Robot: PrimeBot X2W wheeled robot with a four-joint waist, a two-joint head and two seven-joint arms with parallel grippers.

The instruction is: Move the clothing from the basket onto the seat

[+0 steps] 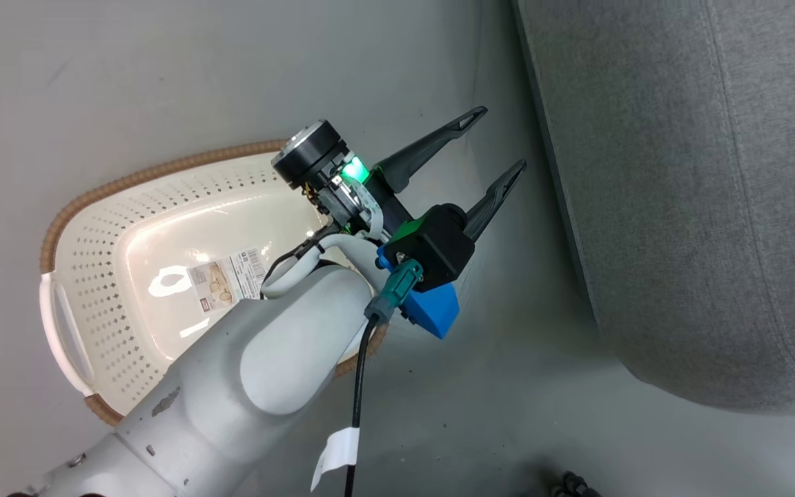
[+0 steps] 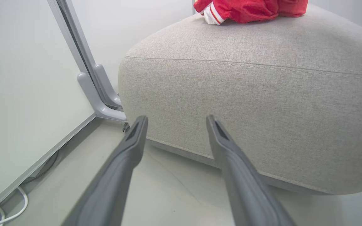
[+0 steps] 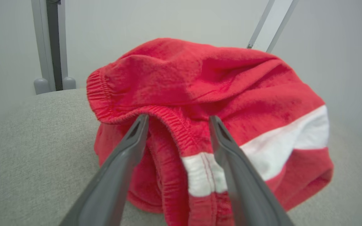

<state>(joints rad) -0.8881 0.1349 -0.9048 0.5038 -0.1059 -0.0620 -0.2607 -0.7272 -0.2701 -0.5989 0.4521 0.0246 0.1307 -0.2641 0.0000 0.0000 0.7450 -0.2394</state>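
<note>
See clothing point(image 3: 206, 103) bunched on top of seat point(image 3: 27, 150), centre frame in right wrist view. Read right gripper point(image 3: 178, 118) as spread, fingers straddling the waistband, not clamped. Read left gripper point(image 1: 501, 138) as spread too, empty, mid-frame in head view between basket point(image 1: 163, 207) at left and seat at right.

The clothing point(image 3: 206, 84), red with a white stripe, lay bunched on the grey seat point(image 3: 36, 150). The right end effector point(image 3: 178, 117) had fingers spread, tips at the elastic hem, gripping nothing.
</note>
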